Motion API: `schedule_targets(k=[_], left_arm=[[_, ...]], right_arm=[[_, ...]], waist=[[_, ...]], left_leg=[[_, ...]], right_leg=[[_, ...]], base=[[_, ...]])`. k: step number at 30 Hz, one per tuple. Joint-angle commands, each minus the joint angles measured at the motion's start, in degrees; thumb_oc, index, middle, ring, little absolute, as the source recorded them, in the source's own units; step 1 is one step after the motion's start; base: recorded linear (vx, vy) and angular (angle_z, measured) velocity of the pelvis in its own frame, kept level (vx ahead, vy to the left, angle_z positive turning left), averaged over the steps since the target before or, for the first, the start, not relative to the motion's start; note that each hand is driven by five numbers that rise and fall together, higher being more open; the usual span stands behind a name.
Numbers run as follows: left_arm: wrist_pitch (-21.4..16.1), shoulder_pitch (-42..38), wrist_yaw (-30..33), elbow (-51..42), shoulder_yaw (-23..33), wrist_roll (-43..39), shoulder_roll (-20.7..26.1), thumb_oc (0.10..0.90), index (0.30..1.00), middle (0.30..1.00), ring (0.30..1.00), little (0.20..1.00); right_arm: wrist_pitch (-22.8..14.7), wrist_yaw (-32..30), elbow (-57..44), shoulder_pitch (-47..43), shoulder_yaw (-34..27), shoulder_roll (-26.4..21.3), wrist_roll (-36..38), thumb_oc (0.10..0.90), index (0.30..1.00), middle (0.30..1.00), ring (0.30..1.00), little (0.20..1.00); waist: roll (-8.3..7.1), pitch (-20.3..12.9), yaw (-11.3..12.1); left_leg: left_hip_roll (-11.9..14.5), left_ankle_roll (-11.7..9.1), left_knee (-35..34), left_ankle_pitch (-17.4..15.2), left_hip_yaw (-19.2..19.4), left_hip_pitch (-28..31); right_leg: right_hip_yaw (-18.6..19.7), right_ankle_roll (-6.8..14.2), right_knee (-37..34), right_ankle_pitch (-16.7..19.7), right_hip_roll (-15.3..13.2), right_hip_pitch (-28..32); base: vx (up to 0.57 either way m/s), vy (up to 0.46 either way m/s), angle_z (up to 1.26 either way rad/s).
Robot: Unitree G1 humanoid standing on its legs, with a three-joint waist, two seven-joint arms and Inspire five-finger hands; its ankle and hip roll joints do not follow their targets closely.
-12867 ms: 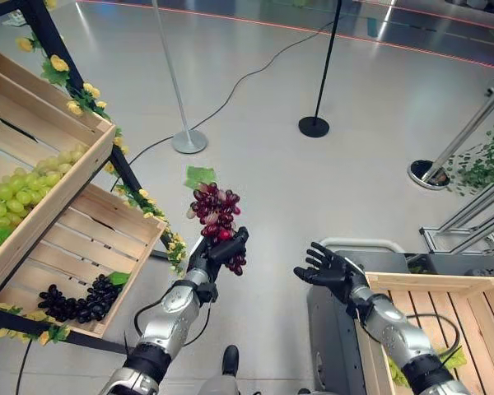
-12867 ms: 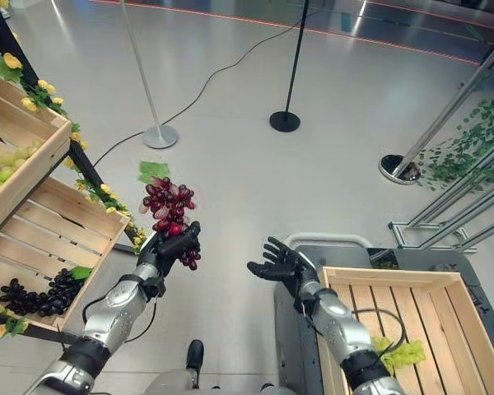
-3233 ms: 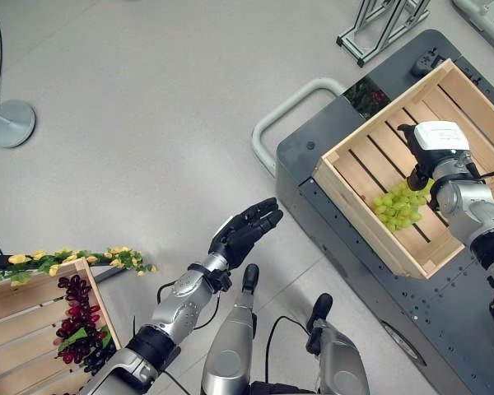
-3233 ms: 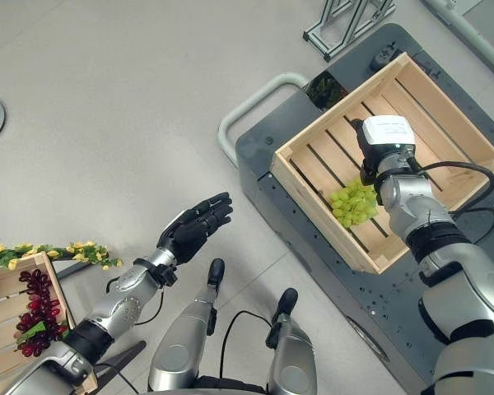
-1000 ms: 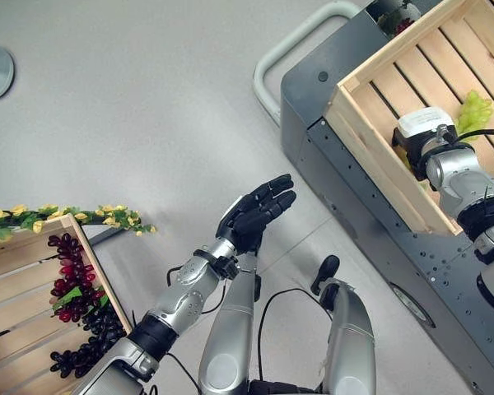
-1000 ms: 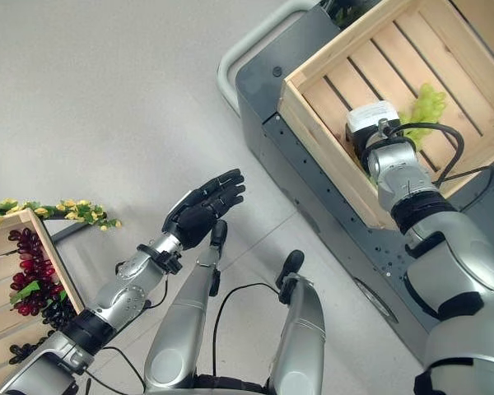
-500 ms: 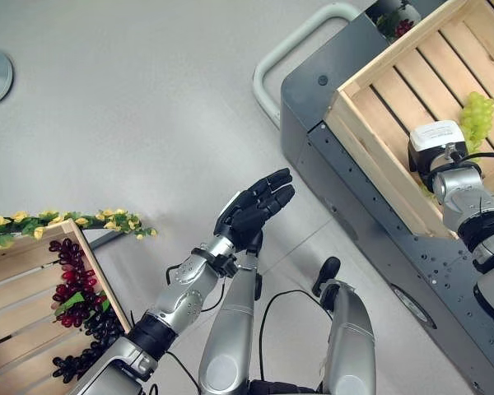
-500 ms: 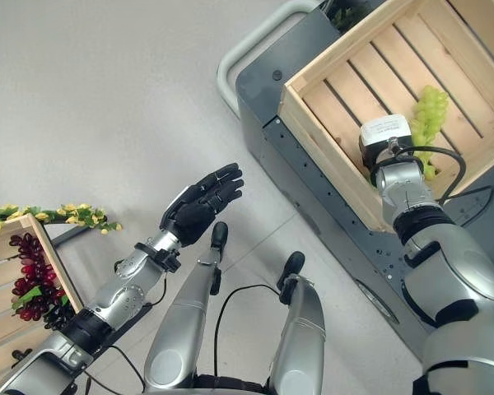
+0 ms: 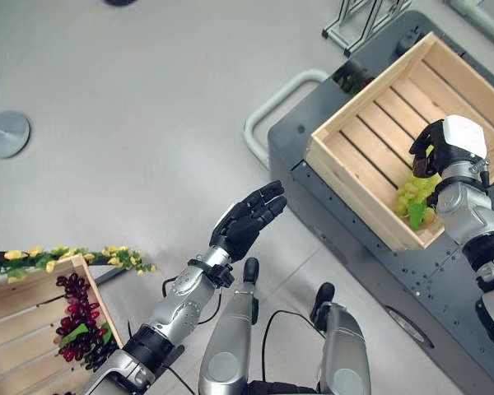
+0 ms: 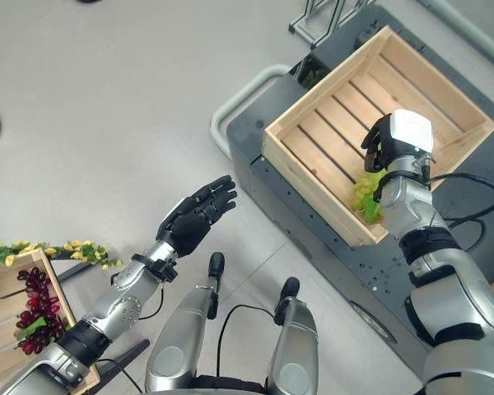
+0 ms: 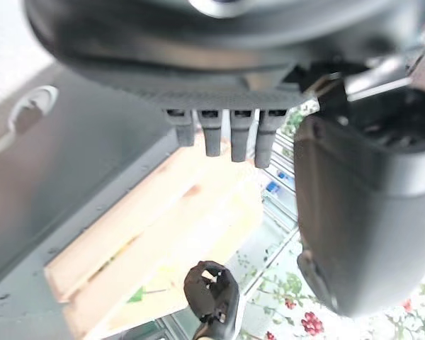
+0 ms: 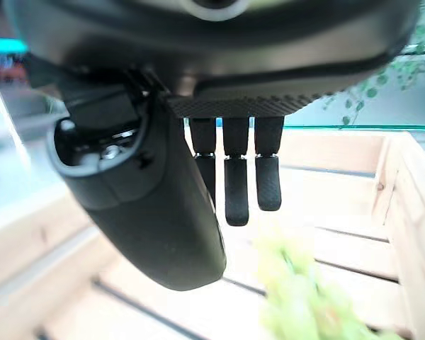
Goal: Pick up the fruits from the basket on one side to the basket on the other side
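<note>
A bunch of green grapes [image 9: 415,196] lies in the near corner of the wooden crate [image 9: 370,89] on the grey cart. My right hand [image 9: 429,148] hovers just above that bunch. In the right wrist view its fingers [image 12: 236,185] are curled closed, with the green grapes [image 12: 304,297] below them and nothing held. My left hand [image 9: 248,219] is raised over the floor in the middle, palm up, fingers straight and open, holding nothing. A red grape bunch [image 9: 72,319] lies in the wooden crate at the lower left.
The grey cart [image 9: 300,144] has a pale loop handle [image 9: 267,117] towards the open floor. A garland of yellow flowers [image 9: 66,257] edges the left crate. A round stand base [image 9: 4,133] sits at far left, and a metal frame [image 9: 369,18] behind the cart.
My right hand has come down over the crate to just above the green grapes, which stay in its near corner. The camera has shifted; my left hand has put the red grapes in the left crate and is now open.
</note>
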Motion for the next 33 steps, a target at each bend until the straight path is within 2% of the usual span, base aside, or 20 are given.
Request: schedule_targets(k=[1,6,8,12,15,18,20,21,22,23,24,27,31,33], left_arm=[[-4.5,0.1,-1.1,-7.6,3.0,-0.4,-2.5,0.800,0.900,0.900,0.900,0.900],[-2.4,0.9,0.4,-6.1,2.9,2.9,-3.1,0.800,0.900,0.900,0.900,0.900],[-2.1,1.2,1.1,-5.0,2.8,7.0,-2.9,0.800,0.900,0.900,0.900,0.900],[-1.0,1.3,1.3,-4.4,2.5,8.2,-2.7,0.800,0.900,0.900,0.900,0.900],[-0.1,1.1,0.9,-3.2,2.8,7.9,-2.9,0.800,0.900,0.900,0.900,0.900],[1.2,1.9,0.4,-3.8,3.4,6.9,-3.1,0.800,0.900,0.900,0.900,0.900],[1.6,2.1,-0.1,-4.3,3.4,6.4,-3.2,0.800,0.900,0.900,0.900,0.900],[1.7,2.1,-0.2,-4.4,3.4,6.4,-3.2,0.800,0.900,0.900,0.900,0.900],[1.8,2.0,-0.5,-4.4,3.3,6.2,-3.1,0.800,0.900,0.900,0.900,0.900],[1.7,1.7,-0.7,-4.3,3.1,6.1,-3.2,0.800,0.900,0.900,0.900,0.900],[1.6,1.0,-0.7,-4.4,2.7,5.9,-3.1,0.800,0.900,0.900,0.900,0.900],[0.6,-1.2,-0.8,-3.9,1.8,5.4,-3.1,0.800,0.900,0.900,0.900,0.900],[-1.9,-5.7,-0.5,-2.9,0.0,5.2,-3.5,0.800,0.900,0.900,0.900,0.900],[-2.5,-6.5,-0.2,-2.5,-0.2,5.1,-3.7,0.800,0.900,0.900,0.900,0.900]], right_arm=[[-3.8,-7.1,-4.5,-3.6,-3.5,-7.6,5.7,0.400,0.300,0.300,0.300,0.300],[-6.1,-6.3,-6.7,-0.5,-7.7,-5.4,11.0,0.400,0.300,0.300,0.300,0.300],[-7.4,-4.7,-8.7,1.2,-10.0,-4.0,13.6,0.400,0.300,0.300,0.300,0.300],[-8.1,-3.3,-10.5,2.5,-11.2,-2.4,15.2,0.400,0.300,0.300,0.300,0.300],[-8.0,-1.7,-11.2,3.6,-11.3,-1.8,11.9,0.400,0.300,0.300,0.300,0.300],[-6.1,1.6,-12.0,5.1,-9.7,-2.8,6.0,0.400,0.300,0.300,0.300,0.300],[-5.1,3.2,-11.7,5.7,-8.4,-3.3,4.7,0.400,0.300,0.300,0.300,0.300],[-4.4,3.6,-11.6,5.8,-8.2,-3.3,4.3,0.461,0.392,0.392,0.392,0.392],[-3.1,4.2,-11.2,5.9,-7.6,-3.5,3.9,0.551,0.526,0.526,0.526,0.526],[-2.1,4.3,-10.6,5.7,-6.9,-3.5,4.1,0.800,0.900,0.900,0.900,0.900],[0.1,5.1,-8.7,4.7,-5.5,-3.3,5.0,0.800,0.900,0.900,0.900,0.900],[2.6,5.4,-4.8,1.6,-3.4,-2.5,6.8,0.800,0.900,0.900,0.900,0.900],[5.6,3.8,1.8,-4.8,-1.0,-1.2,12.2,0.800,0.900,0.900,0.900,0.900],[6.5,2.9,3.3,-6.0,-0.8,-0.6,13.6,0.800,0.900,0.900,0.900,0.900]], waist=[[-0.53,-3.8,-1.2],[-0.96,-6.9,-1.4],[-1.32,-9.5,-1.9],[-1.62,-12.2,-2.1],[-1.95,-14.4,-2.2],[-2.28,-16.2,-2.0],[-2.35,-16.1,-1.8],[-2.36,-16.0,-1.7],[-2.39,-15.7,-1.5],[-2.37,-15.3,-1.4],[-2.36,-14.4,-1.2],[-2.01,-12.2,-0.6],[-0.78,-7.1,-0.2],[-0.46,-6.1,-0.2]], left_leg=[[-0.2,0.6,8.5,-10.4,1.7,3.4],[0.1,0.2,5.5,-10.2,1.8,7.8],[0.4,-0.1,2.7,-9.4,1.9,10.4],[0.8,-0.5,0.3,-8.6,2.0,12.7],[0.9,-0.8,-1.0,-8.1,1.8,14.2],[1.3,-1.1,-1.3,-8.1,2.0,15.2],[1.4,-1.1,-0.8,-8.3,1.9,15.2],[1.4,-1.1,-0.6,-8.3,1.8,15.2],[1.4,-1.1,-0.4,-8.4,1.6,15.0],[1.5,-1.2,-0.2,-8.4,1.5,14.9],[1.5,-1.2,-0.1,-8.3,1.2,14.5],[1.5,-1.2,-0.1,-7.9,0.8,13.3],[1.1,-1.2,-0.1,-6.7,0.0,9.4],[1.1,-1.1,0.0,-6.3,-0.1,8.4]], right_leg=[[-2.6,-5.1,-3.4,3.5,3.3,5.0],[-2.2,-5.1,-7.1,3.6,3.8,10.0],[-1.8,-4.8,-9.8,4.0,4.3,12.6],[-1.5,-4.6,-12.0,4.3,4.7,14.9],[-1.4,-4.2,-13.3,4.6,4.9,16.5],[-1.7,-4.2,-14.0,4.5,5.0,17.8],[-1.8,-4.4,-13.7,4.3,5.1,18.1],[-1.9,-4.4,-13.6,4.2,5.1,18.1],[-1.9,-4.5,-13.3,4.1,5.2,18.0],[-2.0,-4.5,-13.2,4.1,5.1,18.0],[-2.2,-4.6,-12.9,4.0,5.2,17.7],[-2.6,-4.6,-12.5,4.1,5.2,16.4],[-3.0,-4.8,-11.5,4.5,5.5,12.5],[-3.1,-5.0,-11.0,4.6,5.5,11.2]], base=[[0.12,-0.006,-0.01],[0.12,-0.007,0.02],[0.16,-0.007,-0.03],[0.12,-0.016,-0.02],[0.13,-0.026,-0.02],[0.15,-0.028,0.00],[0.11,-0.031,0.05],[0.05,-0.033,0.05],[0.02,-0.034,0.05],[-0.01,-0.051,0.07],[-0.04,-0.044,0.06],[-0.12,-0.030,0.07],[-0.20,-0.006,0.06],[-0.12,0.023,-0.01]])
